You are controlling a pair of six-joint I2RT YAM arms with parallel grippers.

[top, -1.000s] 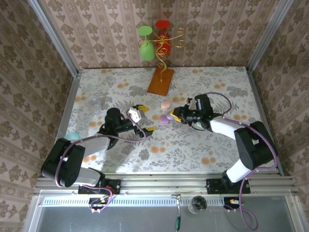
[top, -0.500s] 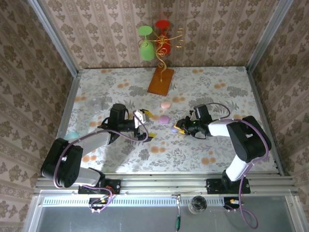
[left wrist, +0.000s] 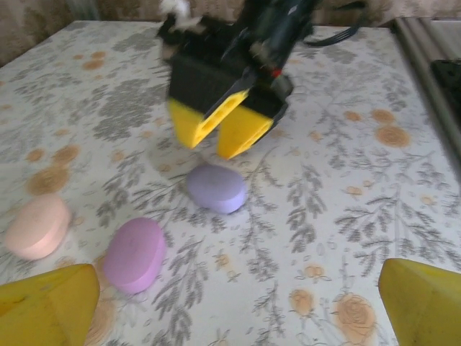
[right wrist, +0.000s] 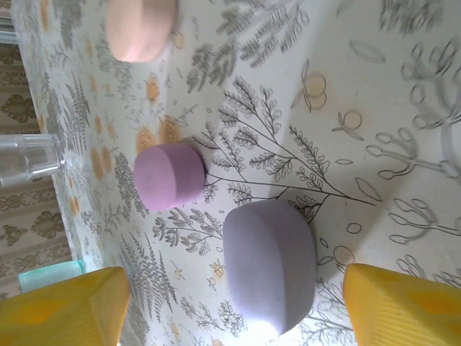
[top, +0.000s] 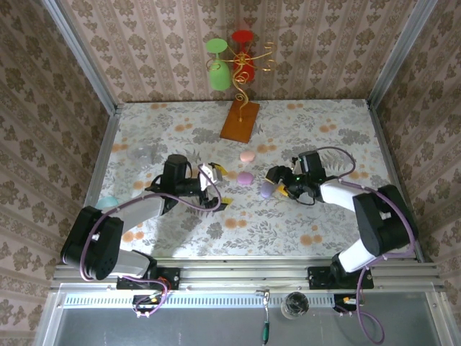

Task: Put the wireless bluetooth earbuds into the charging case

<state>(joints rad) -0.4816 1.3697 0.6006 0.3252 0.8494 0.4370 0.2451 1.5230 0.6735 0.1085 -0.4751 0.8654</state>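
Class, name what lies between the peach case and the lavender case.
The pink case lies between the peach case and lavender case, seen from the right wrist.

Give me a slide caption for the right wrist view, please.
Open right pincer straddles a lavender case on the floral table; mauve case, peach case beyond.

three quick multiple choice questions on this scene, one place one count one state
1. Where does the lilac case lie? A on the table, between the fingers of the right gripper; B stacked on another case; C off the table.
2. How many oval cases show in the left wrist view? A one; B three; C five.
3. The left gripper is: A shut on a case; B shut, empty; C open.
A: the right wrist view shows it flat between spread fingers. B: peach case, pink-purple case, lilac one. C: its fingers stand wide apart.
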